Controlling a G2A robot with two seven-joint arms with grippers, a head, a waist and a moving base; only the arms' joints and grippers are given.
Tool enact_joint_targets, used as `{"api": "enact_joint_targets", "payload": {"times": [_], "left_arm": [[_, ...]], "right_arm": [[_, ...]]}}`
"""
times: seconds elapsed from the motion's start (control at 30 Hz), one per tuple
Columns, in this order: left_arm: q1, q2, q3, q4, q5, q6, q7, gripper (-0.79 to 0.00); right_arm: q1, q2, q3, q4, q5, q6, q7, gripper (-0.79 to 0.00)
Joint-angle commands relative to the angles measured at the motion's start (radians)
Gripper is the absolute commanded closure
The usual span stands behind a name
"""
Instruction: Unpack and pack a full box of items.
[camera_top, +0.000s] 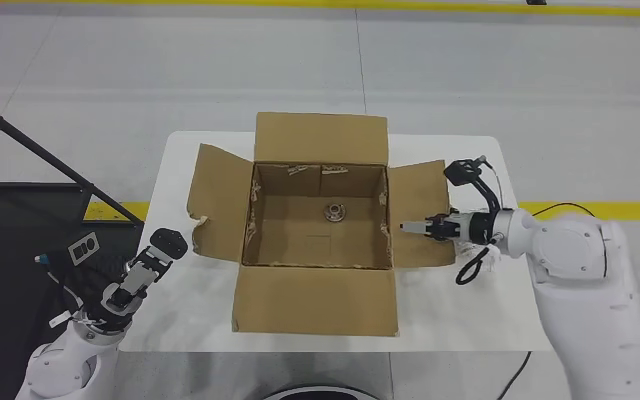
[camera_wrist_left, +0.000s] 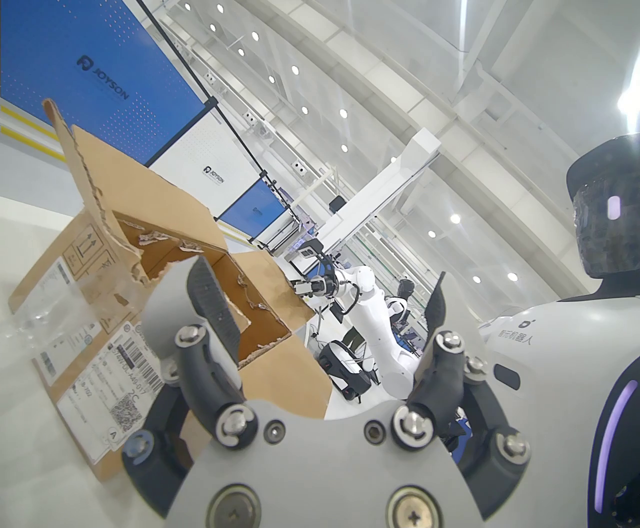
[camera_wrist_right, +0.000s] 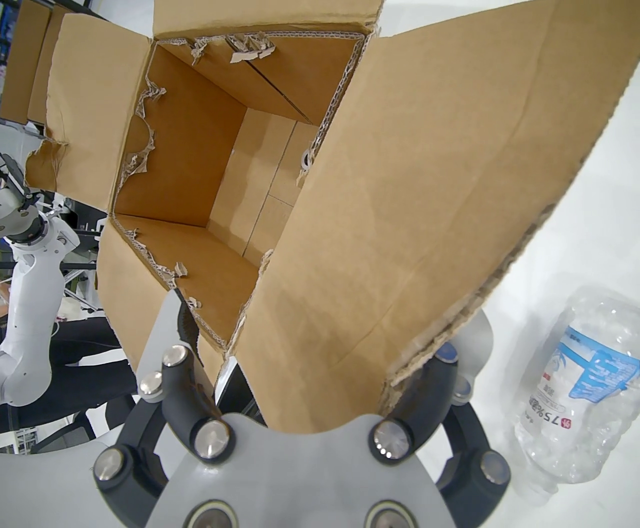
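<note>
so the box (camera_top: 315, 300) is sitting open in the middle of the white table (camera_top: 190, 320), all four flaps folded out flat-ish, edges pretty torn up. it's almost unpacked, just one small round metal part (camera_top: 332, 211) lying on the bottom, a bit toward the far wall.

right gripper (camera_top: 410, 228) is over the box's right flap (camera_top: 425, 195), pointing in at the box. from its own wrist view the fingers (camera_wrist_right: 182, 325) are spread wide and that flap runs right between them, nothing pinched as far as i can see. there's also a clear plastic bottle (camera_wrist_right: 575, 385) lying on its side on the table just beside that flap.

left gripper (camera_top: 168, 243) sits near the left flap's outer edge, not touching it. its fingers (camera_wrist_left: 210, 300) are wide apart with nothing in them.
</note>
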Motion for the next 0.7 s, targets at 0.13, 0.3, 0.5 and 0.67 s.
{"api": "enact_joint_targets", "payload": {"times": [0.13,0.3,0.5,0.67], "left_arm": [[0.000,0.000,0.000,0.000,0.000,0.000,0.000,-0.785],[0.000,0.000,0.000,0.000,0.000,0.000,0.000,-0.785],[0.000,0.000,0.000,0.000,0.000,0.000,0.000,-0.785],[0.000,0.000,0.000,0.000,0.000,0.000,0.000,-0.785]], "right_arm": [[0.028,0.002,-0.046,-0.018,-0.018,0.022,0.003,-0.785],[0.057,0.002,-0.087,-0.018,-0.021,0.031,0.007,-0.785],[0.080,0.006,-0.099,-0.013,-0.039,0.063,-0.004,-0.785],[0.052,0.023,-0.033,-0.121,-0.153,0.156,-0.007,-0.785]]}}
